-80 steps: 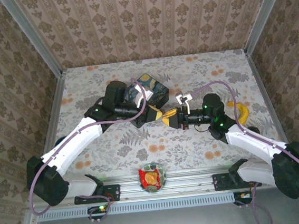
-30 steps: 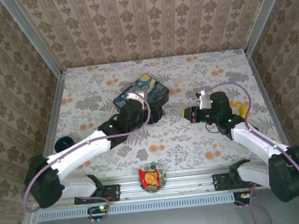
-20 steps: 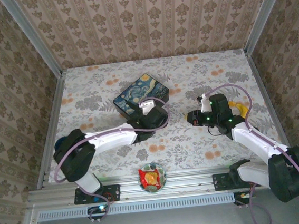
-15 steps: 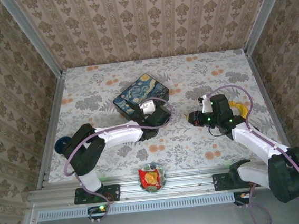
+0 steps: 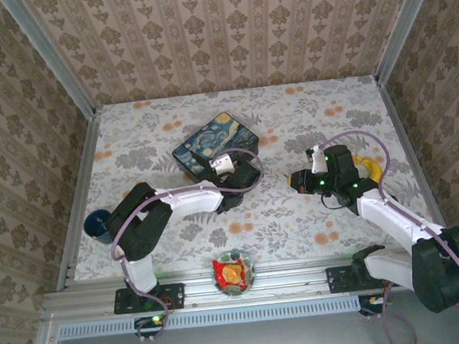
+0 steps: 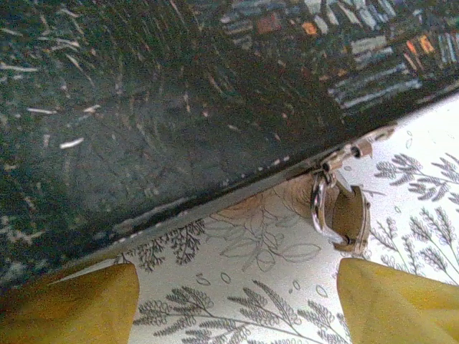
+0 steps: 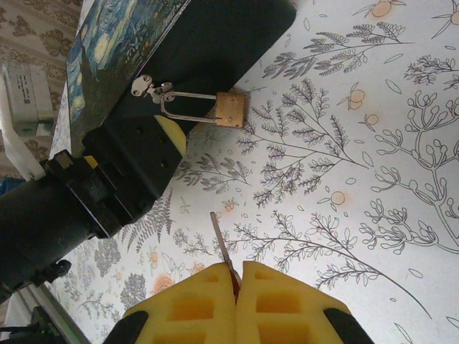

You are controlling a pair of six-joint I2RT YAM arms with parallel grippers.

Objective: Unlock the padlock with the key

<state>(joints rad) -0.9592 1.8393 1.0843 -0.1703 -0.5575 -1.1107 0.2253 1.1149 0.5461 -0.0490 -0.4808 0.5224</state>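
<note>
Hanging from the hasp (image 7: pixel 143 87) on the painted tin's (image 5: pixel 210 141) side wall, the padlock (image 7: pixel 231 109) rests on the table just beside the tin. The left gripper (image 6: pixel 237 308) stands open close against that wall, with the padlock just ahead of its spread fingers and apart from them. Well right of the tin, the right gripper (image 7: pixel 237 276) is clamped on the key (image 7: pixel 221 247), with bare floral table (image 5: pixel 289 117) between it and the tin. Wallpapered walls (image 5: pixel 232 25) close three sides.
</note>
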